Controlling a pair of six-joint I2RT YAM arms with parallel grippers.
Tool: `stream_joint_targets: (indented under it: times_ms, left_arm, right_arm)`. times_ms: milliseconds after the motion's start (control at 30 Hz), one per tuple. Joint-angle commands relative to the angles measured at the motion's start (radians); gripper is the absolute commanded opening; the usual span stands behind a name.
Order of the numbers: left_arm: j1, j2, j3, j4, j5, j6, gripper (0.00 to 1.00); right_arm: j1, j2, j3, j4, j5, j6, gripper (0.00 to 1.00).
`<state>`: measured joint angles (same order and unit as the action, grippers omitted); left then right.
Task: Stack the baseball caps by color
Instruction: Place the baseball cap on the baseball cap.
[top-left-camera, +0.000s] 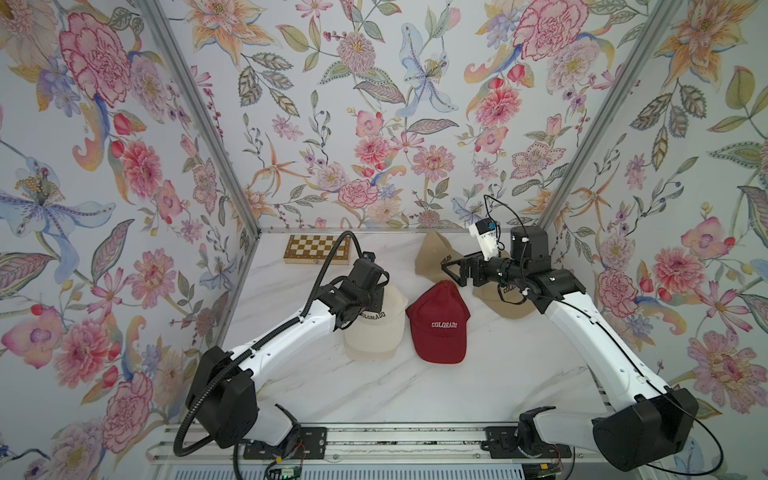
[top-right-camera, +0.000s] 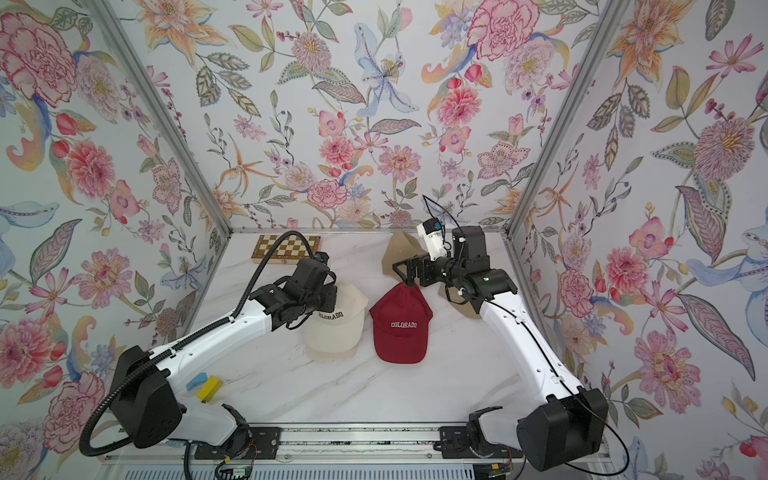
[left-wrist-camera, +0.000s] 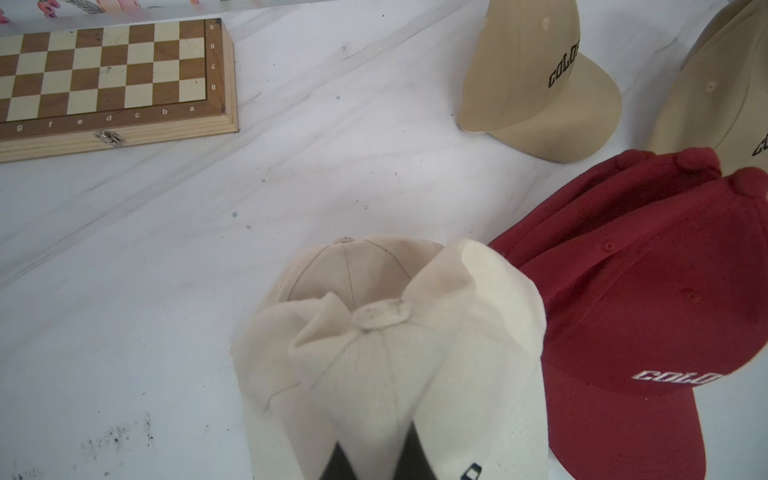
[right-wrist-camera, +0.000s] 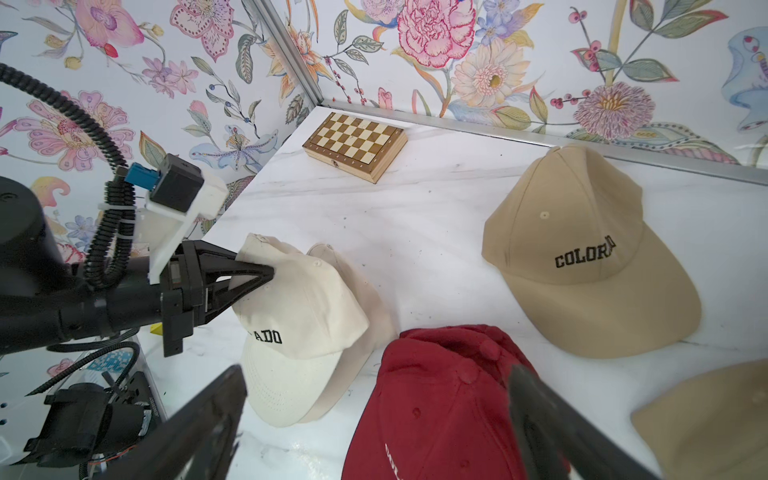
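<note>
Our left gripper (right-wrist-camera: 268, 275) pinches the soft cream fabric cap (right-wrist-camera: 299, 307), held just above the second cream cap (right-wrist-camera: 374, 299); our right gripper (top-left-camera: 448, 271) is open, empty.

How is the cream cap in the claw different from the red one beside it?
The cream cap has black lettering; the red cap has white. The left gripper pinches the cream cap's crown; the red cap lies untouched. Both say COLORADO and have curved brims.
</note>
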<state>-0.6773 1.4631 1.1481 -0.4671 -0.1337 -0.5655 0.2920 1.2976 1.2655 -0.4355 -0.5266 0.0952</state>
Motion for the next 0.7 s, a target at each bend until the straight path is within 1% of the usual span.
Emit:
stream_joint_targets:
  times_ms: [0,500,667]
  left_arm:
    - [0.0,0.017,-0.021,0.039,0.01,-0.011,0.0]
    - [0.015,0.09,-0.09,0.122,0.002,0.013,0.0]
    - [0.034,0.092,-0.117,0.152,0.025,0.007,0.0]
  right_arm:
    - [-0.008,-0.023,-0.018,0.016,-0.021,0.011,0.99]
    - [-0.013,-0.02,-0.025,0.018,-0.024,0.009,0.99]
    - [-0.017,-0.017,-0.028,0.019,-0.023,0.008,0.99]
